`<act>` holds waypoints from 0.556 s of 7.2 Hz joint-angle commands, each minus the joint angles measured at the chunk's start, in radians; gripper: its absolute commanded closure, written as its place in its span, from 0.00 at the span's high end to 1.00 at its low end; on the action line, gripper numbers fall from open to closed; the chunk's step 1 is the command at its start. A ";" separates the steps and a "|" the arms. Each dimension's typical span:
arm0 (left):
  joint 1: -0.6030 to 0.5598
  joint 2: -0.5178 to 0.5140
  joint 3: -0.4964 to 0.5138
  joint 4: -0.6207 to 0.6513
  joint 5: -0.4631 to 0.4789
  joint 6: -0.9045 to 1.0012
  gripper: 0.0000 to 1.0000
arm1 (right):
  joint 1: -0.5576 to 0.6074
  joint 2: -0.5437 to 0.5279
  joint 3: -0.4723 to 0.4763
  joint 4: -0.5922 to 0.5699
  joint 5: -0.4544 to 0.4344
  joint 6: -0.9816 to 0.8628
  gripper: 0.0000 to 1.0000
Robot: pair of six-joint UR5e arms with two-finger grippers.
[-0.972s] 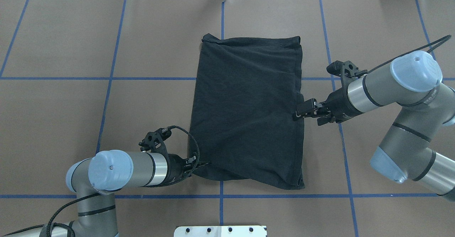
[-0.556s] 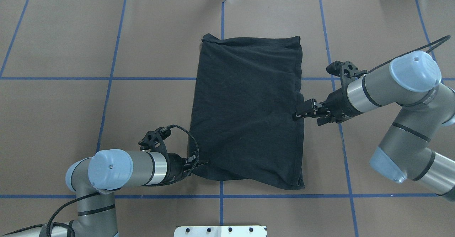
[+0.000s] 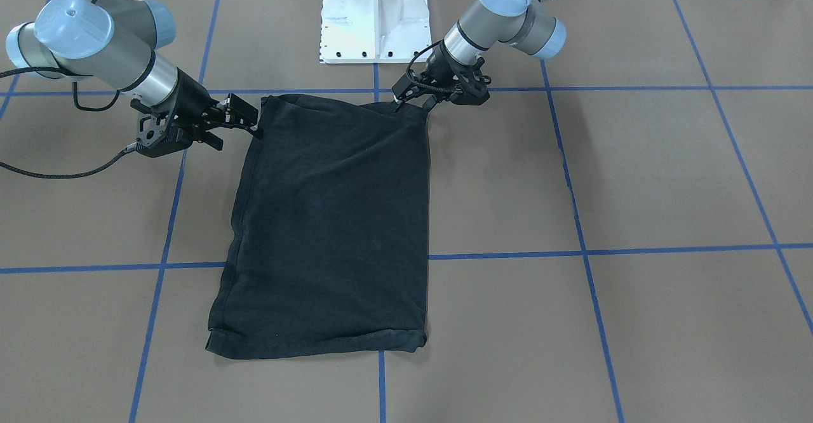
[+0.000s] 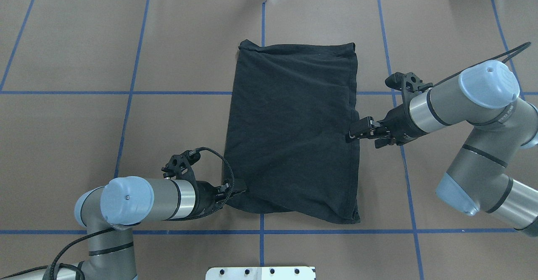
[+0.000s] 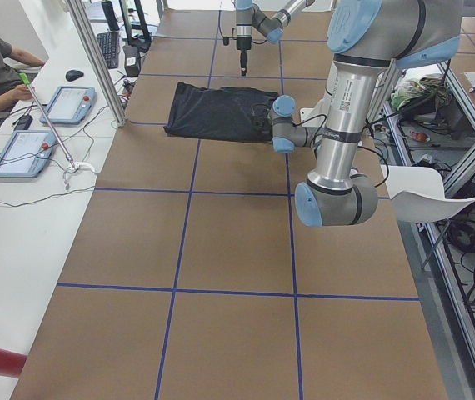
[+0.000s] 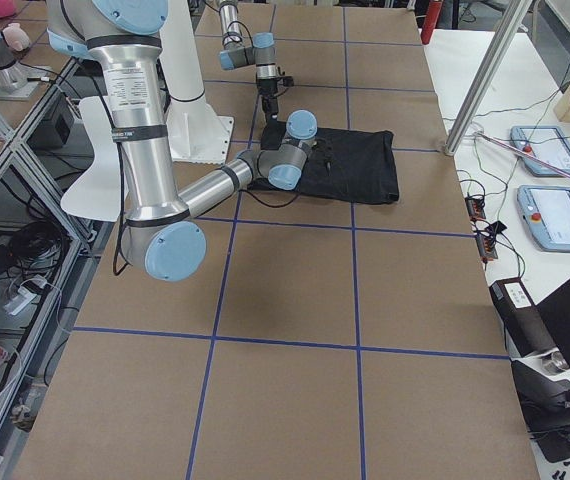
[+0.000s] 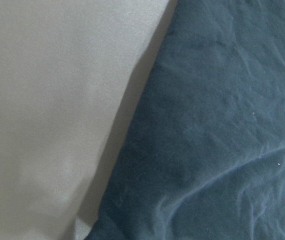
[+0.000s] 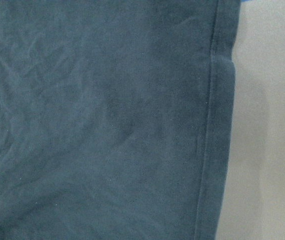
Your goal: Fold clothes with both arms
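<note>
Overhead exterior view: black shirt (image 4: 290, 133) lying mid-table (image 4: 75, 145) as a long narrow rectangle, sleeves tucked out of sight, short ends at 12 and 6 o'clock. Right gripper (image 4: 352, 136) at the cloth's 3 o'clock edge, fingers spread wide and hovering above the seam there. Left gripper (image 4: 237, 188) touching the 7 o'clock corner; fingers spread wide, dark against the dark fabric.

Likely light, limp and creased easily: soft ripples across the panel, layers free to slide over one another, no stiffness to carry a fold unaided. Best taken at corners or along stitched hems, through every layer at once, both holds lifted together to stop sagging between them.

No print, logo or lettering visible on the upturned side. Nothing legible on either arm at this size.
</note>
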 commanded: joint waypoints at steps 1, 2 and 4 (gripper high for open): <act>0.001 0.010 -0.028 0.038 -0.002 0.000 0.99 | 0.000 0.001 -0.002 0.000 0.000 0.000 1.00; 0.007 0.000 -0.026 0.067 0.000 0.000 0.99 | 0.000 0.001 -0.002 0.000 0.000 0.000 1.00; 0.001 -0.002 -0.014 0.069 0.002 0.001 0.99 | -0.002 0.004 -0.002 -0.002 -0.002 0.000 1.00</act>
